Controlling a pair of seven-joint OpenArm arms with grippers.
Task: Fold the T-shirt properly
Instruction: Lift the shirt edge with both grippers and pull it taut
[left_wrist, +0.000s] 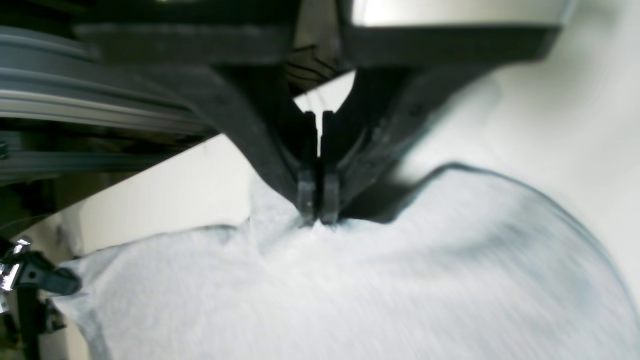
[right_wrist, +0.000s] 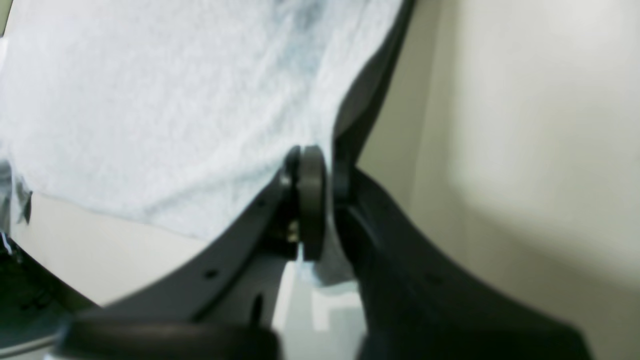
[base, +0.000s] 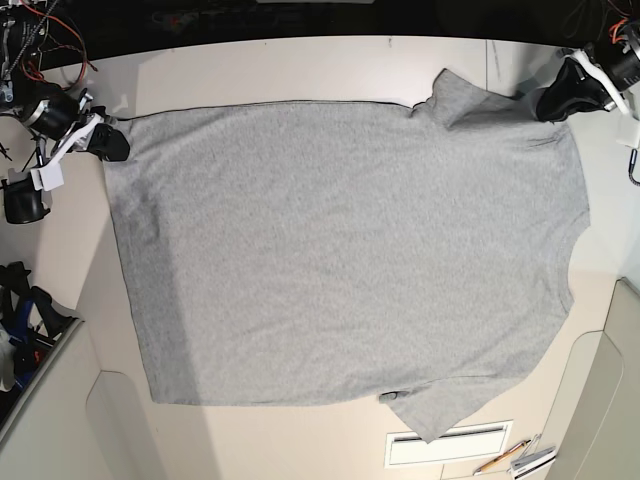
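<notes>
The heather-grey T-shirt (base: 340, 250) is spread out on the beige table (base: 300, 60) with its far edge lifted by both grippers, hem to the left, neck to the right, one sleeve at the top right and one at the bottom. My left gripper (base: 556, 103) is shut on the cloth at the shirt's top-right shoulder corner. In the left wrist view the gripper (left_wrist: 317, 212) pinches a raised peak of the T-shirt (left_wrist: 350, 290). My right gripper (base: 110, 142) is shut on the top-left hem corner. In the right wrist view the gripper (right_wrist: 322, 167) clamps the T-shirt's (right_wrist: 150, 100) edge.
Cables (base: 40, 40) and arm hardware sit at the top left, and a black clamp (base: 25, 200) at the left edge. A white slotted panel (base: 448, 445) and pencils (base: 505, 460) lie at the bottom right. The table's raised side edges run along the left and right.
</notes>
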